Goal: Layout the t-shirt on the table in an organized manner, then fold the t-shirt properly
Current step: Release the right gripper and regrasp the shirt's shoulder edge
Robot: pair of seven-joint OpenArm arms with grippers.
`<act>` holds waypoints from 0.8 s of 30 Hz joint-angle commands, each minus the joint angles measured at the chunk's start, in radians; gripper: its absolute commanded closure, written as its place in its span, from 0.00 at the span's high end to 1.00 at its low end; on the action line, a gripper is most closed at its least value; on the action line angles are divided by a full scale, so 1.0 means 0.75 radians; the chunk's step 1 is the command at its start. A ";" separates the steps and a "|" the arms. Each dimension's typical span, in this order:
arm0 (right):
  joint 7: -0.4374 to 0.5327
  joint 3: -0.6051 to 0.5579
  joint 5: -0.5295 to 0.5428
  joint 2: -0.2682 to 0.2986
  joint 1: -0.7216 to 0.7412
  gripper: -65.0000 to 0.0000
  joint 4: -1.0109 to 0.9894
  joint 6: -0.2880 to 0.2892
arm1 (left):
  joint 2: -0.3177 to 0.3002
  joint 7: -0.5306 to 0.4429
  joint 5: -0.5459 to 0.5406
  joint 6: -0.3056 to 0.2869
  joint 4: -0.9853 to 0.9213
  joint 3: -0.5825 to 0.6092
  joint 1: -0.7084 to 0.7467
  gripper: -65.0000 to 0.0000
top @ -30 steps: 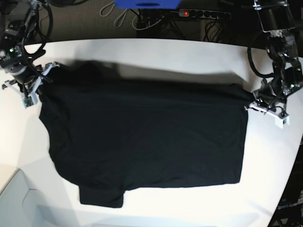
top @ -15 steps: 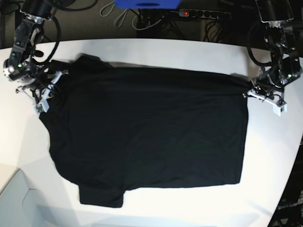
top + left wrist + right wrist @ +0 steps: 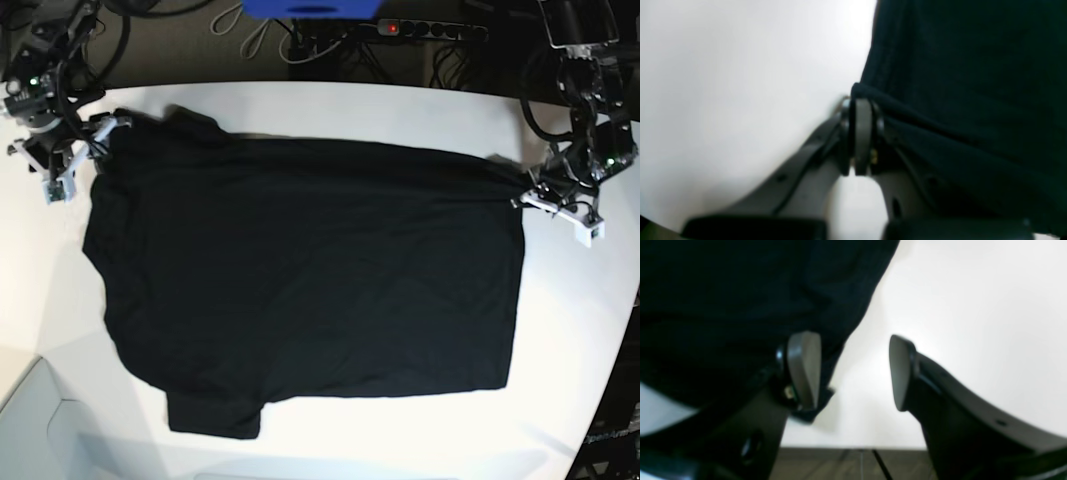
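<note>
Left wrist view: the left gripper (image 3: 862, 133) pinches a fold of the black t-shirt (image 3: 967, 100) over the white table (image 3: 740, 83).

Right wrist view: the right gripper (image 3: 853, 373) stands spread wide, holding nothing, beside the shirt's edge.

Base view: the t-shirt (image 3: 310, 280) lies spread flat.
</note>
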 commanded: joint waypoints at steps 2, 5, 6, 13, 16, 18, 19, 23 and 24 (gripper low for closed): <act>0.032 -0.009 0.025 -0.052 -0.065 0.51 0.081 0.010 | -0.022 -0.011 -0.010 0.007 0.024 -0.007 -0.014 0.00; 0.046 -0.058 0.025 -0.129 -0.102 0.51 0.073 0.014 | -0.022 -0.013 -0.010 0.007 0.024 -0.007 -0.014 0.00; 0.060 -0.072 0.025 -0.150 -0.110 0.51 0.065 0.014 | -0.022 -0.013 -0.010 0.007 0.024 -0.007 -0.014 0.00; 0.126 -0.168 0.025 -0.242 -0.163 0.42 0.026 0.008 | -0.020 -0.013 -0.010 0.007 0.024 -0.007 -0.018 0.00; 0.126 -0.191 0.025 -0.256 -0.182 0.42 0.026 0.008 | -0.020 -0.013 -0.010 0.007 0.024 -0.007 -0.020 0.00; 0.128 -0.191 0.025 -0.264 -0.190 0.42 0.026 0.008 | -0.020 -0.013 -0.010 0.007 0.024 -0.007 -0.020 0.00; 0.128 -0.191 0.025 -0.264 -0.190 0.42 0.026 0.008 | -0.020 -0.013 -0.010 0.007 0.024 -0.007 -0.020 0.00; 0.128 -0.191 0.025 -0.264 -0.180 0.41 -0.046 0.008 | -0.020 -0.013 -0.010 0.007 0.024 -0.007 -0.022 0.00; 0.130 -0.191 0.025 -0.264 -0.180 0.41 -0.068 0.008 | -0.020 -0.013 -0.010 0.007 0.024 -0.007 -0.022 0.00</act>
